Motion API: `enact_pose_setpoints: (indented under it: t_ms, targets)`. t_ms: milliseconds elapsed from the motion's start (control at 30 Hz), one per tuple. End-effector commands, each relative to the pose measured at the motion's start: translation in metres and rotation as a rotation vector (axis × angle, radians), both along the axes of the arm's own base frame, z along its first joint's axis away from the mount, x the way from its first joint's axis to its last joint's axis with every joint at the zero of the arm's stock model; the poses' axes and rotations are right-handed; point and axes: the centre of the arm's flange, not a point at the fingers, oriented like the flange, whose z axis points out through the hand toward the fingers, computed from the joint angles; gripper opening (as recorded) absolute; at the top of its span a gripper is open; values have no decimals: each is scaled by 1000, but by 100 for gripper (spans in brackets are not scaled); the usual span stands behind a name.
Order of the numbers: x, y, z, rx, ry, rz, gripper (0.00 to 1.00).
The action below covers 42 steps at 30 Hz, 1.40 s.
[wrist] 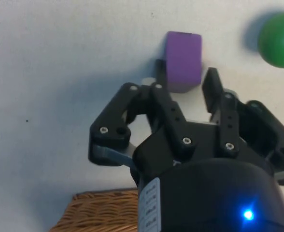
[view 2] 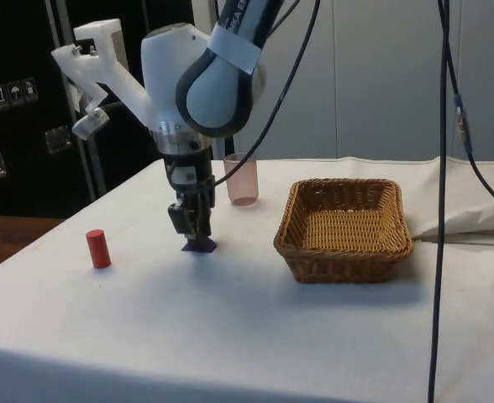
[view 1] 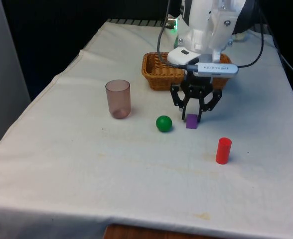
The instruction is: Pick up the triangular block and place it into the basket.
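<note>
The gripper (view 1: 192,117) is down at the tabletop (view 1: 86,174), its two black fingers (wrist: 160,76) parted just wider than the purple block (view 1: 192,121) that stands between their tips. Whether the pads actually press it I cannot tell; the block rests on the cloth.

In the front view, a green ball (view 1: 164,123) lies just beside the block at its 9 o'clock. A red cylinder (view 1: 223,150) stands upright towards 4 o'clock, apart from it. A translucent pink cup (view 1: 118,98) stands upright farther out, past the ball at about 10 o'clock. The wicker basket (view 1: 156,74) sits at 12 o'clock, behind the gripper.

A white cloth, lightly creased, covers the tabletop; black curtains hang behind, dark cabinets at the side.

The arm hides much of the basket in the front view, and the block's triangular form is hard to make out there.

One block, one ball, one cylinder, one cup, one basket.
</note>
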Motion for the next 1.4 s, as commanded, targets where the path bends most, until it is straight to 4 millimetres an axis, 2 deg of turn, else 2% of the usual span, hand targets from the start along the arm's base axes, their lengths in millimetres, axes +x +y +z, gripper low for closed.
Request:
enact_pose_setpoints:
  t_ms: [0,33,67,100,300,333,433,600,867,900,1000,1200,1233,1367]
  targets:
    - [1,0,0,2,-9,2,45]
    - [0,-1,0,-1,0,-1,41]
    - [1,-1,-1,2,-8,2,41]
    - [1,-1,-1,2,-8,2,34]
    - [1,-1,6,2,-8,0,33]
    - [1,0,2,0,-4,-1,33]
    - [0,-1,19,3,-9,-1,33]
    - [0,0,31,10,-6,-5,33]
    - [-6,1,63,14,3,-5,33]
    - [-3,1,59,17,1,-7,33]
    - [-10,1,78,17,7,-4,33]
    - [-20,1,98,23,11,-5,33]
    - [-18,1,95,26,11,-4,33]
    - [-29,1,112,28,13,-1,33]
